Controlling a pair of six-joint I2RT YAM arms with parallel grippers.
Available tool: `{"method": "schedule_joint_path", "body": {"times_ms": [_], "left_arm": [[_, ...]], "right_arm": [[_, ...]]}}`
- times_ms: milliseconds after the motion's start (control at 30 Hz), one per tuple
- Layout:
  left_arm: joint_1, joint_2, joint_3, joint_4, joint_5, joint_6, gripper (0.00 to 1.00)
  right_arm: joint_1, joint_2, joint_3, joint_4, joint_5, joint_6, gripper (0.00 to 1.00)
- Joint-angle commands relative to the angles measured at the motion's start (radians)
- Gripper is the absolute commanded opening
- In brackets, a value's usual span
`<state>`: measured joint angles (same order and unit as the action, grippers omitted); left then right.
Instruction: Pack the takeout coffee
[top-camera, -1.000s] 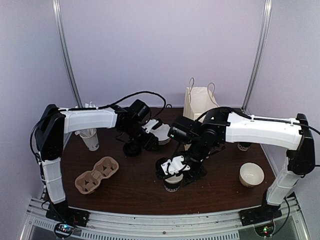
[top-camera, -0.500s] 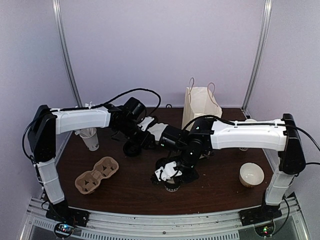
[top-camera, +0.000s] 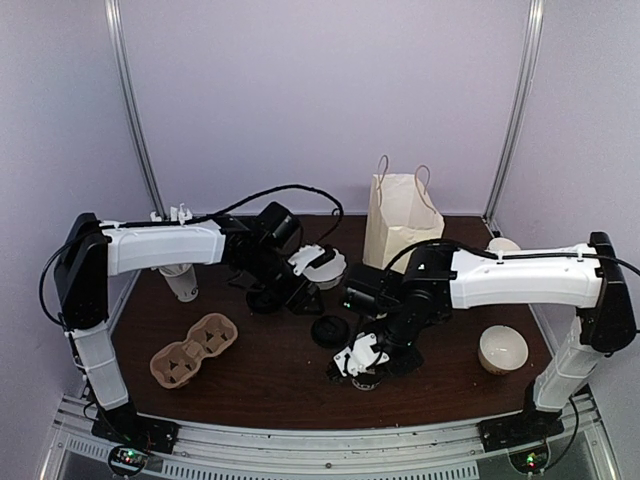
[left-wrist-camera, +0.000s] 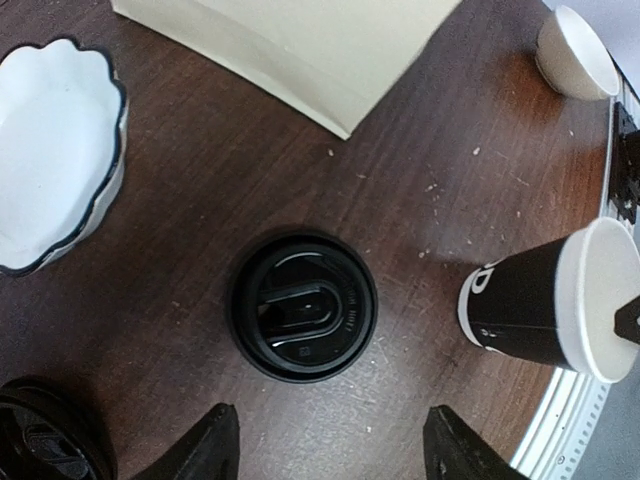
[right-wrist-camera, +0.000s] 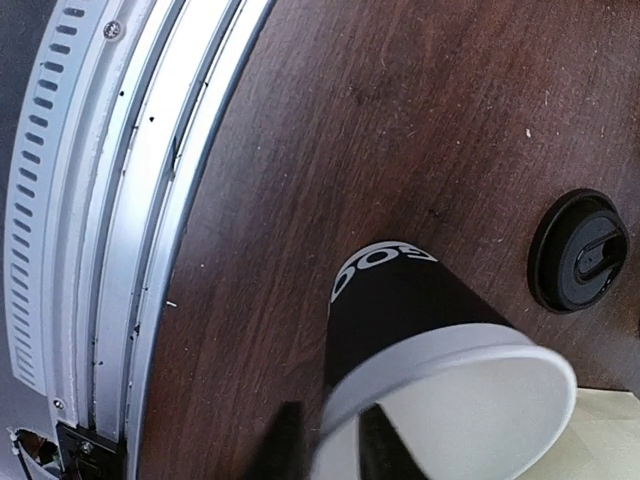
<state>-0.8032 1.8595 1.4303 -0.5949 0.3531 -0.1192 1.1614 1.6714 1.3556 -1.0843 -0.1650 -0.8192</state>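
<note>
- Step in hand (judged): lidding. The cup (right-wrist-camera: 400, 310) is seen w/o a lid, its mouth open, so packing proper is not yet begun.
- Cup: placed on the table (top-camera: 270, 385) close to the near edge, just right of centre. Whether its base is down or slightly lifted can't be told.
- Right gripper (right-wrist-camera: 335, 445): part open and opening around the cup's rim, one finger seen outside the wall and one inside, the wall loose between them.
- Lid (left-wrist-camera: 303, 305): lying flat, loose, a bit far-left of the cup and not touching it.
- Left gripper (left-wrist-camera: 332, 430): jaws wide apart, nothing held, hung right over the lid w/ a finger to either side.
- A second lid (left-wrist-camera: 40, 440) is seen further left and should be left alone.
- Next move (judged): the left gripper is to be lowered, closed across the lid's edge, carried over to the cup and pressed on square while the cup is steadied. The inside finger must be cleared from the rim first.
- After that, the cup carrier (top-camera: 192, 350) at near left or the paper bag (top-camera: 400, 215) at the far side is prob. the target.
</note>
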Motion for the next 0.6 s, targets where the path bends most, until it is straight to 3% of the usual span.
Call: {"method": "schedule_joint_path", "body": {"times_ms": [0, 133, 333, 567], "left_arm": [[-0.024, 0.024, 0.005, 0.021, -0.013, 0.054, 0.67], [-0.067, 0.073, 0.048, 0.0, -0.121, 0.074, 0.71], [-0.092, 0.132, 0.094, -0.031, -0.202, 0.076, 0.74], [-0.118, 0.166, 0.114, -0.026, -0.211, 0.103, 0.75]], "right_arm": [[0.007, -0.043, -0.014, 0.004, 0.023, 0.007, 0.37], [0.006, -0.085, 0.031, -0.059, -0.024, -0.001, 0.54], [-0.04, -0.161, 0.154, -0.22, -0.14, 0.002, 0.56], [-0.242, -0.275, 0.165, -0.219, -0.228, 0.046, 0.58]]}}
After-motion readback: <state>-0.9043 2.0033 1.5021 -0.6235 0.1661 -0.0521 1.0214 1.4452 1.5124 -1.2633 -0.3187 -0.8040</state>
